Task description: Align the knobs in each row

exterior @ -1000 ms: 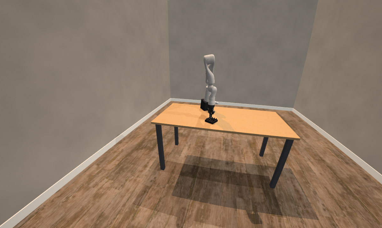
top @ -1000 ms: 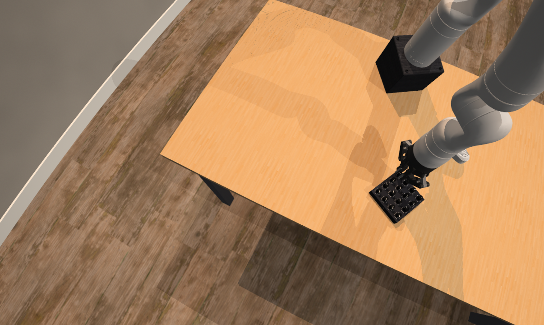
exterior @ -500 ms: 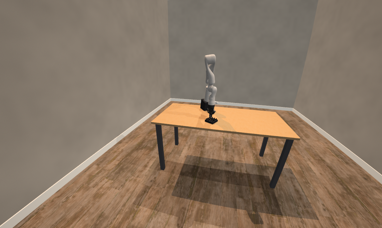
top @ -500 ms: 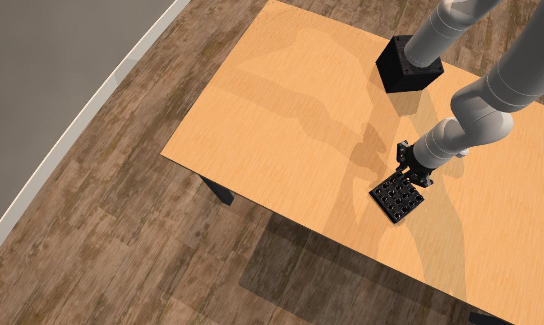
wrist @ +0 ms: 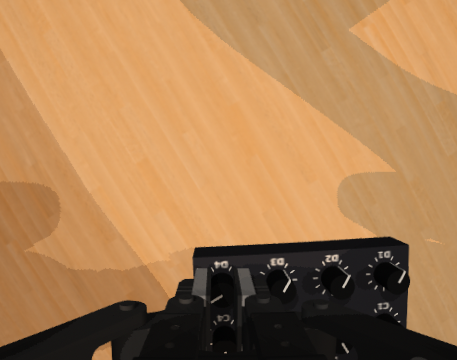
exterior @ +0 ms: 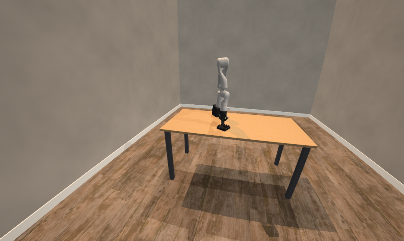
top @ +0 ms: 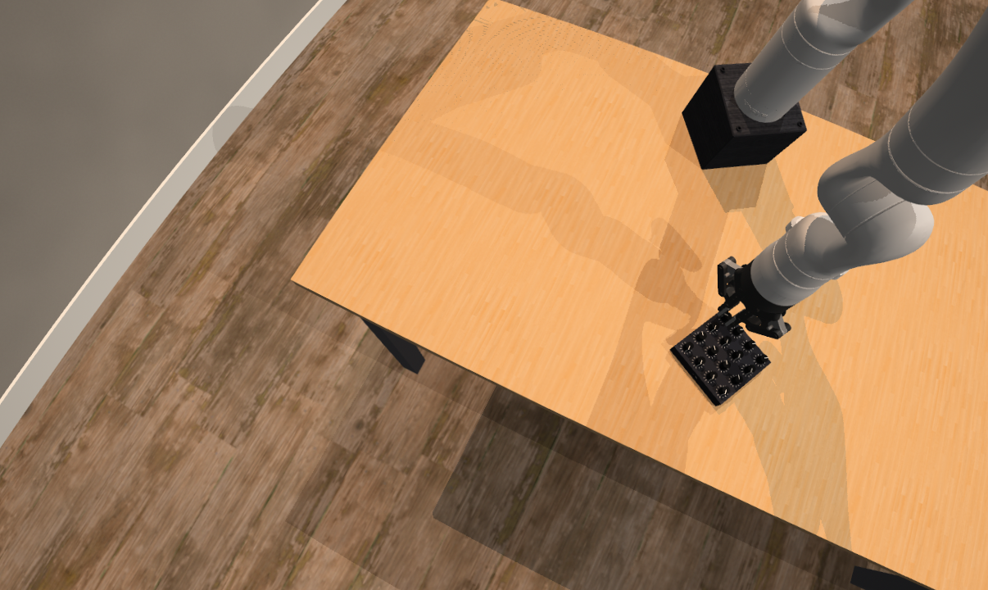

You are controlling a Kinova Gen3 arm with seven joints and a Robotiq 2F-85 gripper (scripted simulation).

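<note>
The black knob box (top: 720, 358) stands on the wooden table near its front edge; it also shows small in the exterior view (exterior: 223, 127). My gripper (top: 728, 316) points down on the box's corner nearest the arm. In the wrist view the gripper (wrist: 223, 283) is shut on knob D4 (wrist: 222, 288), whose white line points to the lower left of the picture. Beside it, knobs D3 (wrist: 280, 282), D2 (wrist: 336, 279) and D1 (wrist: 390, 275) have lines that point to the upper right. Knob C4 (wrist: 224, 338) sits between the fingers nearer the camera. The fingers hide most other knobs.
The arm's black base block (top: 743, 117) stands at the back of the table. The table's front edge (top: 556, 410) runs close to the box. The arm's lower links (top: 871, 220) hang over the table right of the box.
</note>
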